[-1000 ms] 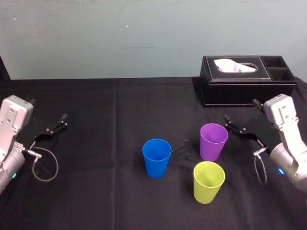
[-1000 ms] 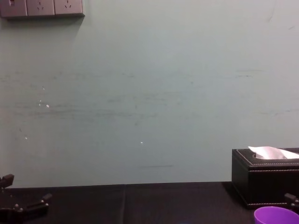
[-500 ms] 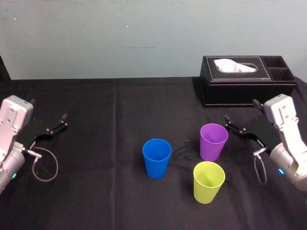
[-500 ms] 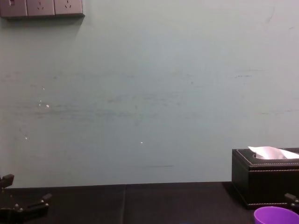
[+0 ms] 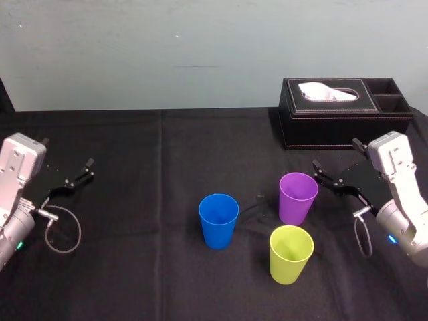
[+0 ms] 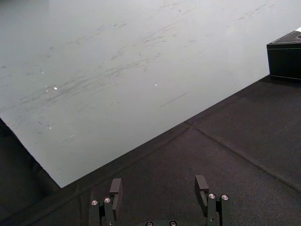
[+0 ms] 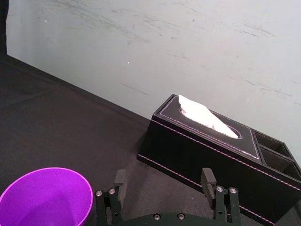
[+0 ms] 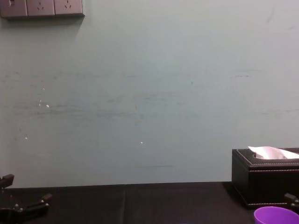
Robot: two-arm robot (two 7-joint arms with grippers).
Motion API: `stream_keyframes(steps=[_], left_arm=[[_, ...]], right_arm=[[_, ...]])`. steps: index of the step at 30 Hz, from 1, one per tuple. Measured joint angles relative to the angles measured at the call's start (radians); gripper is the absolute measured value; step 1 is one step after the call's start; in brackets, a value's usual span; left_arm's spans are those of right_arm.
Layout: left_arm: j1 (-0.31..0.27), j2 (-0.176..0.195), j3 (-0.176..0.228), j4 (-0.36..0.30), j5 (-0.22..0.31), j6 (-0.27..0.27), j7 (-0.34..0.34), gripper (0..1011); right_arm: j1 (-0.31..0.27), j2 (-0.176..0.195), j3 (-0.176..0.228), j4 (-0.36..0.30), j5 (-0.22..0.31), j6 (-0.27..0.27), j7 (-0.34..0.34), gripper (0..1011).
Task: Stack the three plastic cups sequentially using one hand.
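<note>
Three plastic cups stand upright and apart on the black cloth: a blue cup (image 5: 219,219) in the middle, a purple cup (image 5: 297,197) (image 7: 44,197) (image 8: 276,215) to its right, and a yellow-green cup (image 5: 290,253) nearest me. My right gripper (image 5: 336,164) (image 7: 162,180) hovers open just right of the purple cup, with nothing between its fingers. Far to the left, my left gripper (image 5: 67,160) (image 6: 158,186) stays open and empty, well away from the cups.
A black leather tissue box (image 5: 344,112) (image 7: 214,146) (image 8: 266,179) with side compartments stands at the back right, behind the right gripper. A pale wall rises behind the table. Black cloth (image 5: 154,167) lies bare between the left gripper and the blue cup.
</note>
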Motion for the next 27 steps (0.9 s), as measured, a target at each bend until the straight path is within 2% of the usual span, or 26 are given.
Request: stream_keyframes(steps=[16, 24, 27], left_arm=[[0.0, 0.0, 0.0, 0.0, 0.0, 0.0, 0.0, 1010], [0.0, 0.0, 0.0, 0.0, 0.0, 0.0, 0.0, 1010], [0.0, 0.0, 0.0, 0.0, 0.0, 0.0, 0.0, 1010]], right_arm=[[-0.002, -0.002, 0.005, -0.001, 0.0, 0.002, 0.001, 1002], [-0.041, 0.013, 0.063, -0.041, 0.045, 0.036, 0.025, 1002], [-0.072, 0.032, 0.103, -0.08, 0.081, 0.046, 0.047, 1002]])
